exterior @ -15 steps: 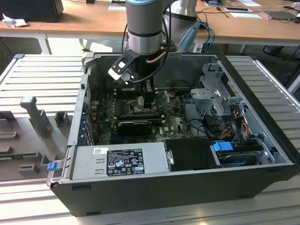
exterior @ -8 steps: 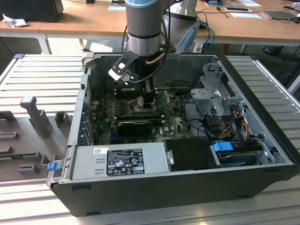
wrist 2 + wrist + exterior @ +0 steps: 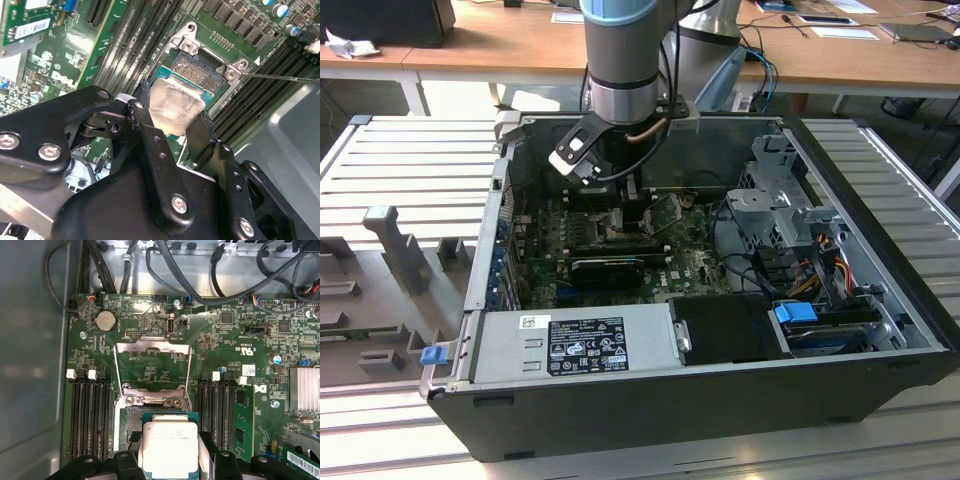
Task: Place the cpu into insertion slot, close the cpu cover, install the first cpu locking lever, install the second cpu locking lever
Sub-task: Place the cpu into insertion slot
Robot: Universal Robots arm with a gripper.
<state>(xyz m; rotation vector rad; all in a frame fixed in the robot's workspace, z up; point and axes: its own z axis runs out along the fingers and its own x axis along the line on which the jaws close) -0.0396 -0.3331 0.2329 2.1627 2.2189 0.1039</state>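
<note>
My gripper [image 3: 172,112] is shut on the cpu [image 3: 175,102], a pale silvery square chip on a green substrate, with one black finger [image 3: 142,107] on each side. The chip hangs slightly tilted just over the insertion slot [image 3: 200,70], whose brownish pin field shows beside it. In the first wrist view the cpu [image 3: 170,445] covers most of the insertion slot [image 3: 131,422]. I cannot tell whether it touches the pins. The cpu cover [image 3: 152,345] stands swung open, beyond the slot's hinge. A thin locking lever [image 3: 280,77] sticks out sideways. In the exterior view the gripper [image 3: 625,205] reaches down into the case.
Long black memory slots [image 3: 90,415] flank the socket on both sides. A grey power supply [image 3: 580,345] fills the case's near side. A metal drive cage [image 3: 785,205] and cables [image 3: 820,270] sit at the exterior view's right. Black cables [image 3: 165,260] run over the board's edge.
</note>
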